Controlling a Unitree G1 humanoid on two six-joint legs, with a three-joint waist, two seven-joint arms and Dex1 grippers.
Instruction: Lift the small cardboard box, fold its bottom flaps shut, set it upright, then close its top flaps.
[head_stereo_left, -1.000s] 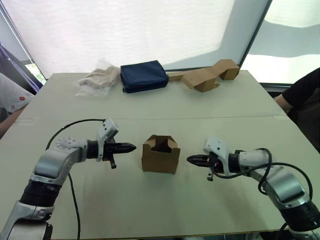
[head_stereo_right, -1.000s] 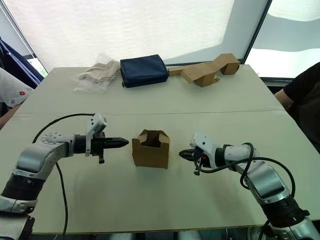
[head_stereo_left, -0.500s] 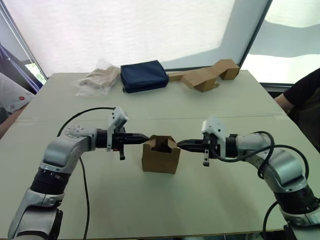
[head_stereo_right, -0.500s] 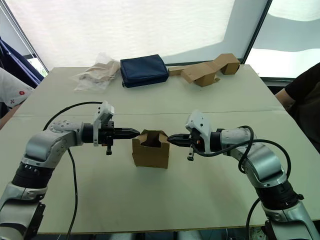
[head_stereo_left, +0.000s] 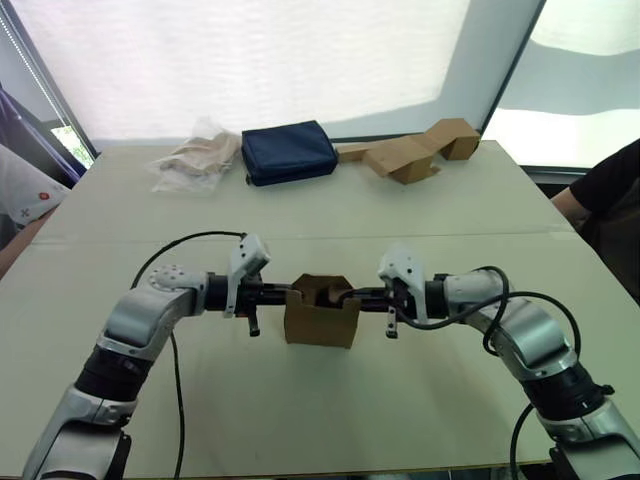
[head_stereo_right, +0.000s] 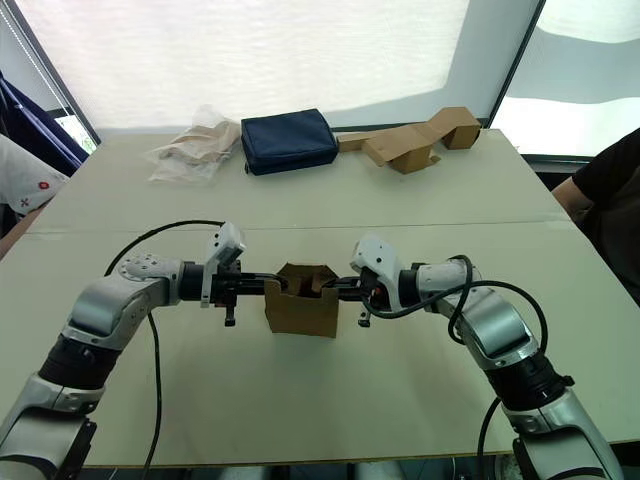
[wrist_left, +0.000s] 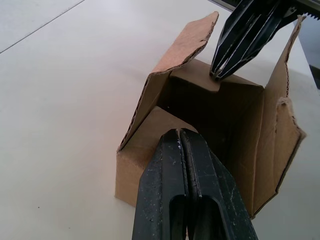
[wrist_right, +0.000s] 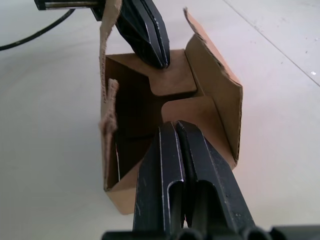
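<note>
beige table (head_stereo_left: 400, 400): navy pouch (head_stereo_left: 289, 152), crumpled bag (head_stereo_left: 195, 156), flattened cardboard (head_stereo_left: 410, 152) behind small cardboard box (head_stereo_left: 321, 322)

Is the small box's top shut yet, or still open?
Open, partly folded. On the small cardboard box, two side flaps are pushed inward by the shut claws; the other two stand up.

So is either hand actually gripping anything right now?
No. Both the left hand and right hand are shut, pressing on the side flaps of the small brown cardboard box.
</note>
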